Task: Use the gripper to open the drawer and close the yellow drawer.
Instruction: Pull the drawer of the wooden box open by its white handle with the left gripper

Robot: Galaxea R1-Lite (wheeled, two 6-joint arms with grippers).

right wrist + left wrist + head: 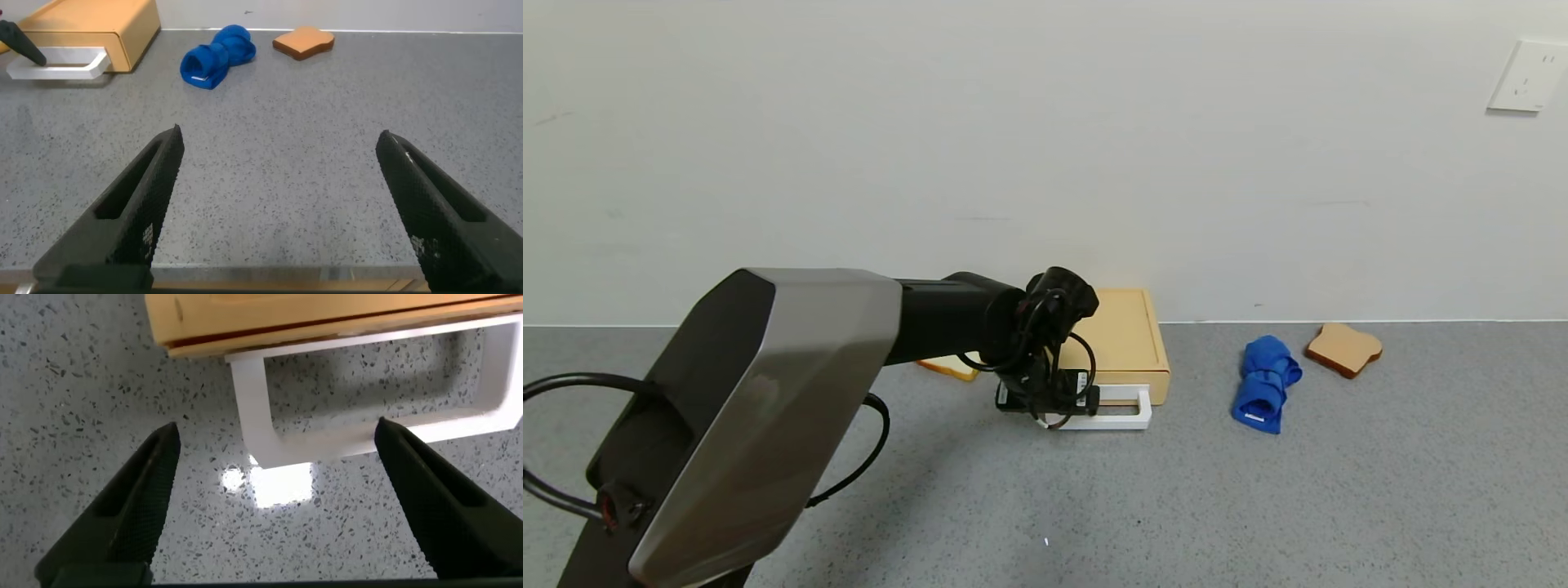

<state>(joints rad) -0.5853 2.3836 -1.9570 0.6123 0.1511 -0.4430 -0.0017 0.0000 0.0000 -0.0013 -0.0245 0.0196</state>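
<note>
The yellow drawer (1123, 339) is a flat yellow-tan case standing against the wall. Its tray front looks flush with the case, and its white loop handle (1127, 415) lies flat on the table towards me. My left gripper (1049, 412) hangs over the left end of the handle and is open. In the left wrist view the handle (368, 433) runs between the spread fingers (139, 498) of my left gripper (278, 449), just under the drawer front (286, 318). My right gripper (278, 151) is open and empty over bare table, well off to the right of the drawer (90, 24).
A rolled blue cloth (1266, 382) and a bread slice (1343, 349) lie right of the drawer. A yellow-edged object (952, 366) shows partly behind my left arm. The wall rises directly behind the drawer and carries a socket (1525, 75) at upper right.
</note>
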